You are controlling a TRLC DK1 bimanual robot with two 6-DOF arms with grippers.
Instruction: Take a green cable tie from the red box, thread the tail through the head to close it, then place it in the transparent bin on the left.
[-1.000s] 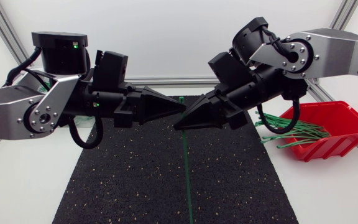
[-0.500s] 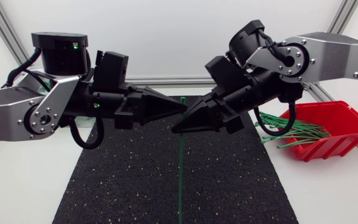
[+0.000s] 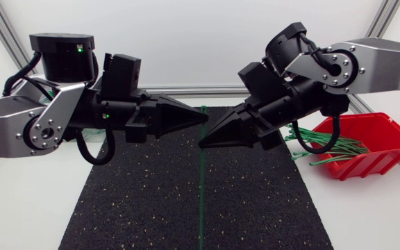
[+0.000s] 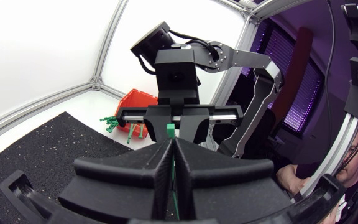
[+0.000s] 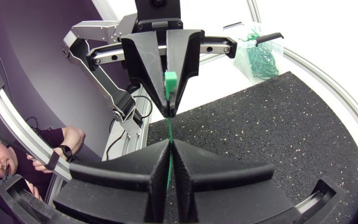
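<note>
A green cable tie (image 3: 202,194) hangs straight down over the black mat (image 3: 137,201), its tail near the mat's front edge. My left gripper (image 3: 205,117) is shut on the tie just below its head (image 5: 170,81). My right gripper (image 3: 201,142) sits a little lower, tip to tip with the left, and is shut on the strap. In the right wrist view the strap (image 5: 168,163) runs between the right gripper (image 5: 169,143) fingers. The red box (image 3: 387,132) with more green ties (image 3: 328,149) stands at the right. The transparent bin (image 5: 261,56), with several ties in it, shows in the right wrist view and in part behind the left arm in the head view.
Both arms meet above the mat's far half. White table surface lies on either side of the mat, and the aluminium frame rails (image 3: 186,91) run along the back and sides.
The tie's hanging tail has swung a little to the left. My right gripper shifted slightly and came back near where it was. The left arm has hardly moved.
</note>
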